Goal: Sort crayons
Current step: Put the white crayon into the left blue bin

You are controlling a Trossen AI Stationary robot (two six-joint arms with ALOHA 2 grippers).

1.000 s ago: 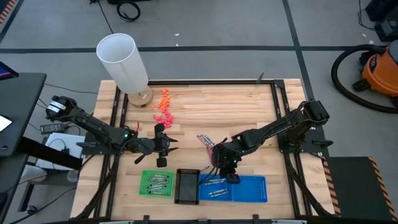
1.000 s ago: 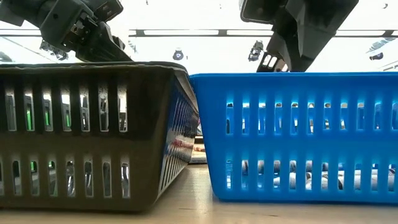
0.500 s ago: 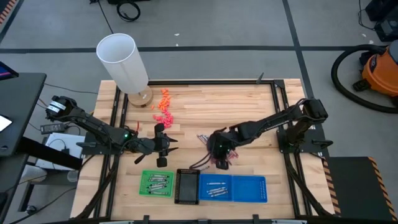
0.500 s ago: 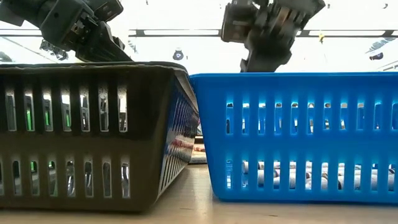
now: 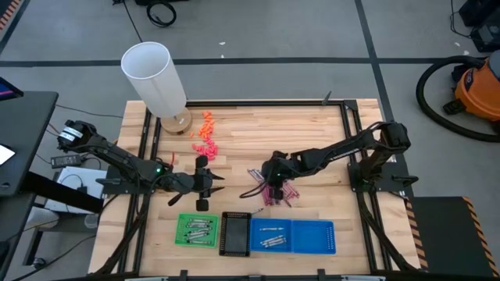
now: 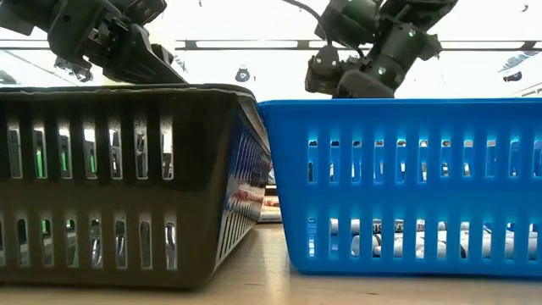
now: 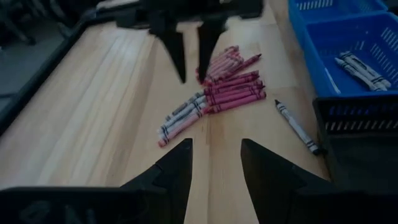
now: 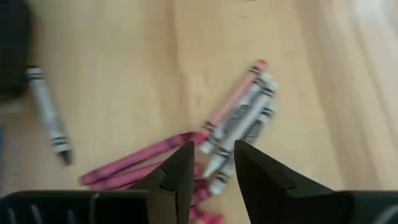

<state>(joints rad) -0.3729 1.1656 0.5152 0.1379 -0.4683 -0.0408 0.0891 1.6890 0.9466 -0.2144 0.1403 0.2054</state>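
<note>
A: Going from nine o'clock to three o'clock in the overhead view, what does the panel show?

B: At about ten o'clock a white cylinder (image 5: 155, 76) stands on the wooden table (image 5: 312, 125), with small orange and pink lumps (image 5: 205, 134) just beside it toward the centre. The left gripper (image 5: 209, 186) hovers at roughly eight o'clock of the table, well apart from any crayon; its own wrist view shows its fingers (image 7: 174, 171) spread apart with nothing between them.

A: And the containers?

B: Along the six o'clock edge four sit in a row: a green tray (image 5: 181, 231) with several crayons in it, a black basket (image 5: 233, 233), then two blue baskets, the left one holding a few grey crayons (image 5: 269, 234). The black and blue baskets touch.

A: Where are the loose crayons?

B: A cluster of magenta and grey crayons (image 5: 262, 184) lies near the table's centre, at about one o'clock of the black basket. One grey crayon (image 7: 296, 126) lies apart from the cluster, just beside the black basket.

A: What of the right arm?

B: The right gripper (image 5: 272, 190) is directly above the cluster. Its wrist view shows its fingers (image 8: 180, 169) parted, empty, with mixed crayons under them. At three o'clock, off the table, stands an orange vacuum (image 5: 475, 86)
</note>
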